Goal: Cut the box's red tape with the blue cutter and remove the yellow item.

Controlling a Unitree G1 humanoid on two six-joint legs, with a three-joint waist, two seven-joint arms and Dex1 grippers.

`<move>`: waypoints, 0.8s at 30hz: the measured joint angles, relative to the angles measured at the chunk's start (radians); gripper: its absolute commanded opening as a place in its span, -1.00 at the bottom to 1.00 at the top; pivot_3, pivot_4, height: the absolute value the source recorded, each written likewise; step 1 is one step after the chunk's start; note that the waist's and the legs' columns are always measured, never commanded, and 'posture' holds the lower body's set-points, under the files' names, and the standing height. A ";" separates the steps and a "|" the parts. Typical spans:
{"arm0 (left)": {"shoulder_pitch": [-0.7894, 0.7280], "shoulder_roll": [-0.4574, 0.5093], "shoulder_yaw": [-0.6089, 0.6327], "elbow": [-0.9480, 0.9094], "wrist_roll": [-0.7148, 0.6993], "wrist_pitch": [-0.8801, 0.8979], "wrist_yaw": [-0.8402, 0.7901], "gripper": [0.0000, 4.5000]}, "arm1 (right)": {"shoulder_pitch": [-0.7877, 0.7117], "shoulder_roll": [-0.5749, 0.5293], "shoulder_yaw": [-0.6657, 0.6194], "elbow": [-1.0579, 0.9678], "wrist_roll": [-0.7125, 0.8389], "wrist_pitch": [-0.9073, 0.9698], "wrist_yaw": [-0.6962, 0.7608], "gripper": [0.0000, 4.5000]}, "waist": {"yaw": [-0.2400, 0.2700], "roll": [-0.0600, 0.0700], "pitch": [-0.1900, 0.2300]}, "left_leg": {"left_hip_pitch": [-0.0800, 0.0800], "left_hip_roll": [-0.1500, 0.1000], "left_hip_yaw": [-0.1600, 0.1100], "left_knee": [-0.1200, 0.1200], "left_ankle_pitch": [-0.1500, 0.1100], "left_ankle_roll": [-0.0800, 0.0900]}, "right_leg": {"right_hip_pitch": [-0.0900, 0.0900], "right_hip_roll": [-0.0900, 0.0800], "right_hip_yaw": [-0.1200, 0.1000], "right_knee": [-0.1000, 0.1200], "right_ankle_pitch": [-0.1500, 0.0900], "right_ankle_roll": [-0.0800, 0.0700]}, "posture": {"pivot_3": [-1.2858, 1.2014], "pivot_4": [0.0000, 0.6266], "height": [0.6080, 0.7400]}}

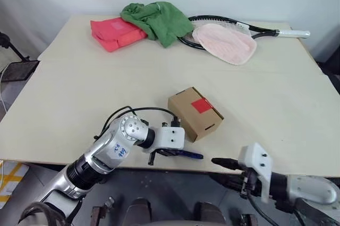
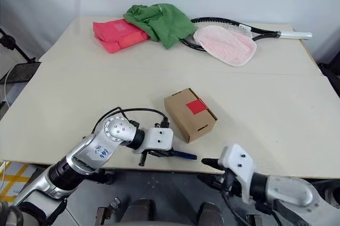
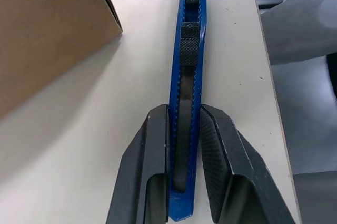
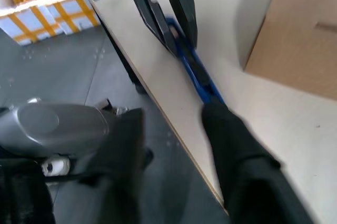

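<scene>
My left hand is clenched on the blue cutter at the tabletop edge, low centre frame, below the box. My right hand sits lower right; it is part open and empty.

I see the box, small, brown and rectangular, lying closed on the table near its front edge, turned at an angle to that edge. The red tape, a bright red square, sits flat on the box's top face, reaching its near-right edge; a tuck slot shows in the side face just below. The blue cutter is a slim blue stick with a black ribbed slider, lying flat along the table's front edge, just beside the box but apart from it, its dark tip pointing to my right. Its rear end is clamped between two black fingers.
</scene>
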 measured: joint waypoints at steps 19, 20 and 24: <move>-0.018 0.012 -0.049 -0.074 0.010 0.116 0.038 -0.69 | -0.301 0.118 0.254 0.172 -0.119 0.128 -0.060 -0.99 | -0.001 0.002 0.000 | -0.005 0.000 0.000 0.007 -0.004 0.002 | -0.001 0.000 0.000 0.003 0.000 0.000 | 0.03 -0.52 1.00; -0.019 0.011 -0.049 -0.074 0.010 0.121 0.040 -0.69 | -0.302 0.119 0.254 0.174 -0.121 0.126 -0.056 -0.99 | -0.001 0.002 0.000 | -0.005 0.000 0.000 0.007 -0.004 0.002 | -0.001 0.000 0.000 0.003 0.000 0.000 | 0.03 -0.52 1.00; -0.022 0.011 -0.051 -0.077 0.007 0.134 0.042 -0.69 | -0.302 0.123 0.257 0.190 -0.137 0.102 -0.031 -0.99 | -0.002 0.002 0.000 | -0.004 0.000 0.000 0.007 -0.004 0.002 | -0.001 0.000 0.000 0.003 0.000 0.000 | 0.03 -0.52 1.00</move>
